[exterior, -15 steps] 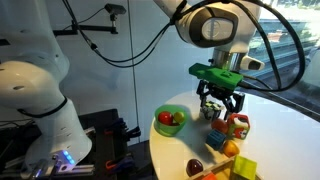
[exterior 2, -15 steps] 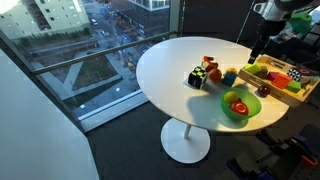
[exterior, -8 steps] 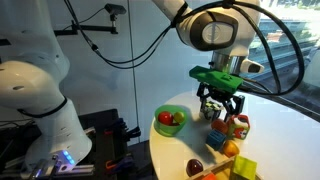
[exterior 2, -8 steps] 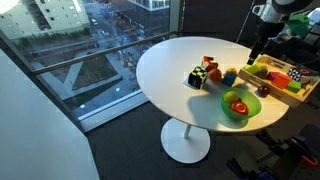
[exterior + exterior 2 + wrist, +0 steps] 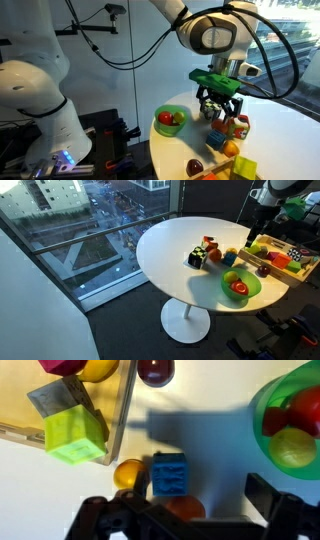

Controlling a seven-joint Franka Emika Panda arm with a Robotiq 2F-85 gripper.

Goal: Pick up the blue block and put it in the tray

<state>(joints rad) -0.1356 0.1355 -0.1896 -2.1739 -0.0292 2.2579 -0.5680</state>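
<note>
While the open tool [image 5: 220,107] hovers over the blue block [image 5: 168,473], the tray [image 5: 18,415] is cropped.

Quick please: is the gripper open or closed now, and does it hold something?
Gripper: open, holding nothing; it hangs above the blue block.

Wrist view looks down, close, at the table [image 5: 30,490] [image 5: 285,125] [image 5: 170,250] beyond the fingers [image 5: 290,510]; both exterior views share that table, farther off.
</note>
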